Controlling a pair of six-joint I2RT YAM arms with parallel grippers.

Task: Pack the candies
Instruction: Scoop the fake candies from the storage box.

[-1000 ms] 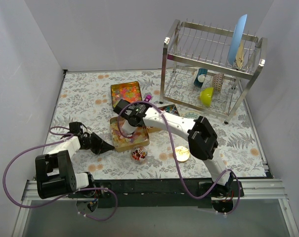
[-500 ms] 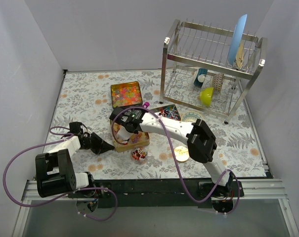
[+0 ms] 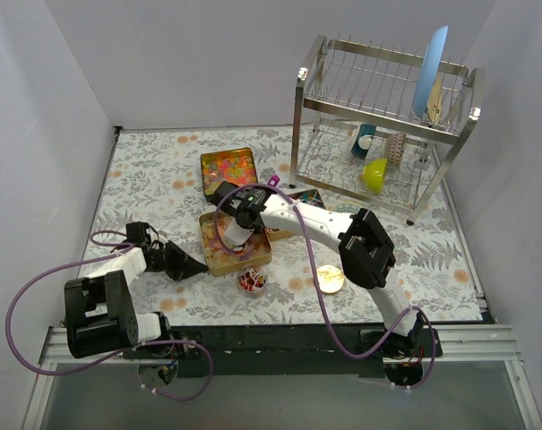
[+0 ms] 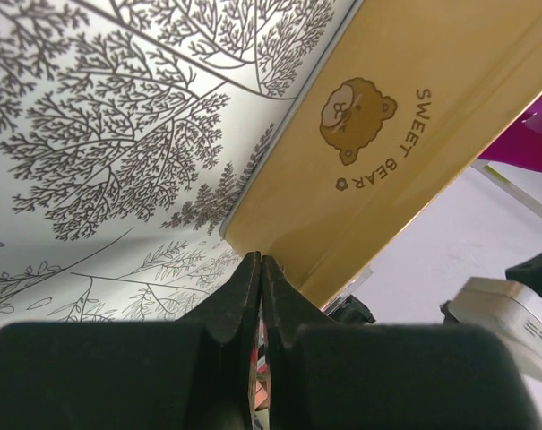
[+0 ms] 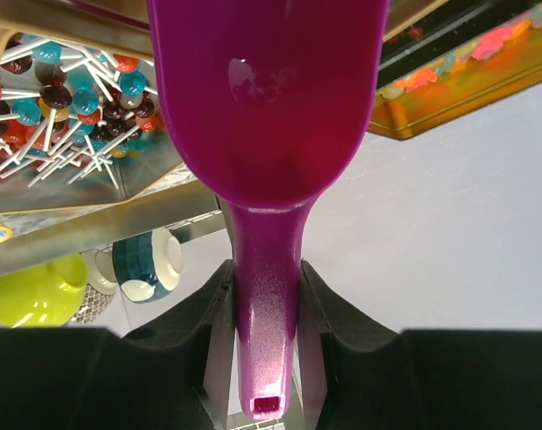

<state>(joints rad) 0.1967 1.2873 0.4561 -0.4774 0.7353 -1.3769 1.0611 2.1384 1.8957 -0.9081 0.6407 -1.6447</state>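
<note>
My right gripper [image 5: 266, 269] is shut on the handle of the purple scoop [image 5: 266, 98], held over the gold "Sweet Bear" tin [image 3: 253, 257]. The scoop's bowl points down toward the front left; its handle's end shows in the top view [image 3: 272, 180]. I see its inside, and it is empty. Candies fill the orange tin [image 3: 228, 167] and a small clear jar [image 3: 251, 281]. A tin of lollipops [image 5: 64, 85] lies beyond the scoop. My left gripper [image 3: 195, 266] is shut and empty, its tips [image 4: 260, 264] just off the gold tin's wall [image 4: 414, 116].
A metal dish rack [image 3: 378, 116] stands at the back right with a blue plate, a mug [image 5: 145, 264] and a yellow bowl [image 5: 33, 291]. A flat round gold lid [image 3: 330, 279] lies right of the jar. White walls close in the table.
My right gripper with the scoop swung left and nearer over the gold tin, then came back toward the back right. The left arm has not moved.
</note>
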